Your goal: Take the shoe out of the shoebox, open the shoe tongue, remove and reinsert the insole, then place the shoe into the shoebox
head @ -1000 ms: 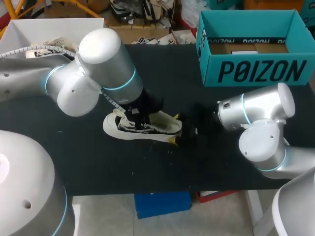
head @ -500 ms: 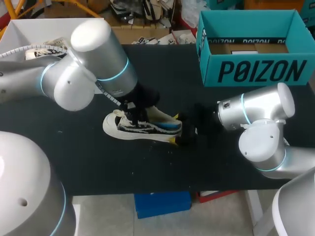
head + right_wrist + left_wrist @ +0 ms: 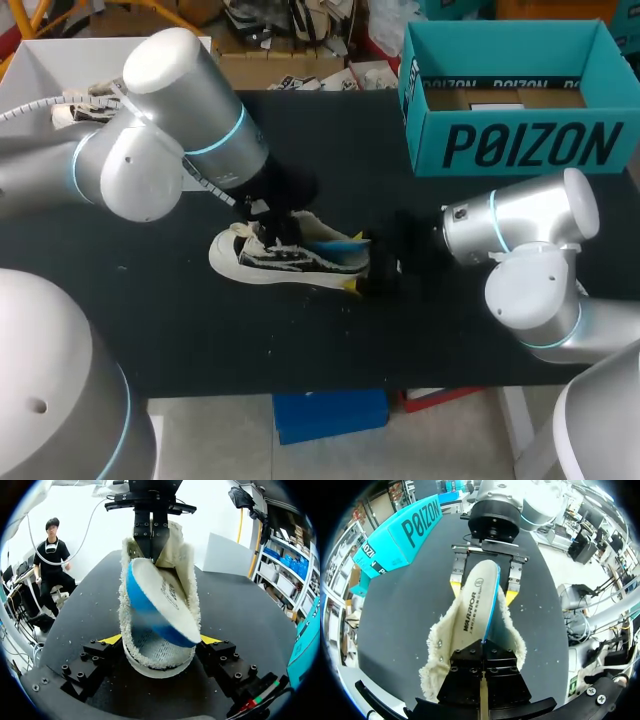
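Within the right tool (image 3: pixel 160 640) the shoe (image 3: pixel 156 656) sits clamped; left tool (image 3: pixel 483 642) pinches insole (image 3: pixel 475 600).

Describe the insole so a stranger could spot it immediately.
On the black table, find the fleece-lined shoe near its middle. The insole juts tilted from its opening, pinched by the left arm's fingers: a smooth cream oval with a blue underside, unlike the fuzzy lining.

A flat, matte black bench (image 3: pixel 300 340) lies under everything here. Its dark top (image 3: pixel 405 610) is sprinkled with tiny pale specks (image 3: pixel 95 630), like scattered lint.
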You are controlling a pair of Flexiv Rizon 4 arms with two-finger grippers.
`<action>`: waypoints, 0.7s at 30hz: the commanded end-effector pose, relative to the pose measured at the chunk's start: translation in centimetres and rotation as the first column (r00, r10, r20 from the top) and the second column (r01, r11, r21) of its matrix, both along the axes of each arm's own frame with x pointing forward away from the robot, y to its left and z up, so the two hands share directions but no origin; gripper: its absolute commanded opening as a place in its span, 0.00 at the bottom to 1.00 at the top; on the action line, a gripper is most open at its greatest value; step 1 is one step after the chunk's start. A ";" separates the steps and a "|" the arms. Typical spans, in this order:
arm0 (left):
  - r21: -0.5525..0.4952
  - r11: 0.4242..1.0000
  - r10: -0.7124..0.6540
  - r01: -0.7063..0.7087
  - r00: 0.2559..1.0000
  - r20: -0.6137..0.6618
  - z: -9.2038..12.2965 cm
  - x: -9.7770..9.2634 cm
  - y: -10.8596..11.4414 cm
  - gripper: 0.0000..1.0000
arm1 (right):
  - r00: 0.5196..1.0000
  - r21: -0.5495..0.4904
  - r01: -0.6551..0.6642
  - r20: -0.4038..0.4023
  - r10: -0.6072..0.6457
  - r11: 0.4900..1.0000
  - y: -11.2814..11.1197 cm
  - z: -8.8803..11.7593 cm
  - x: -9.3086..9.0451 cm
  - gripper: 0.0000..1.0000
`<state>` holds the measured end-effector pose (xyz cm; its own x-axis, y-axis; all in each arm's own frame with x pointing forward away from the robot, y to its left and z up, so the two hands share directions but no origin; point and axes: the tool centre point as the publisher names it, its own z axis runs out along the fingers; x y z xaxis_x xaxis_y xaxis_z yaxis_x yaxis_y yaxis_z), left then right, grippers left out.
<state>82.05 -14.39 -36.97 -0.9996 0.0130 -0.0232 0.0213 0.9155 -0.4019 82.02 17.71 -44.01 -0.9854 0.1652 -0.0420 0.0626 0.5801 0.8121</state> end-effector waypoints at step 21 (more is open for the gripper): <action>0.066 0.997 -0.058 0.046 0.981 0.185 -1.7 -1.4 -1.7 0.52 | 1.000 -0.003 0.002 -0.001 -0.002 1.000 0.2 -0.3 0.0 0.00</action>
<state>81.43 -16.27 -38.56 -0.9815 0.0818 -0.1733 0.1367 0.9327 -0.3338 82.01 17.72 -44.01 -0.9854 0.1648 -0.0422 0.0623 0.5802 0.8121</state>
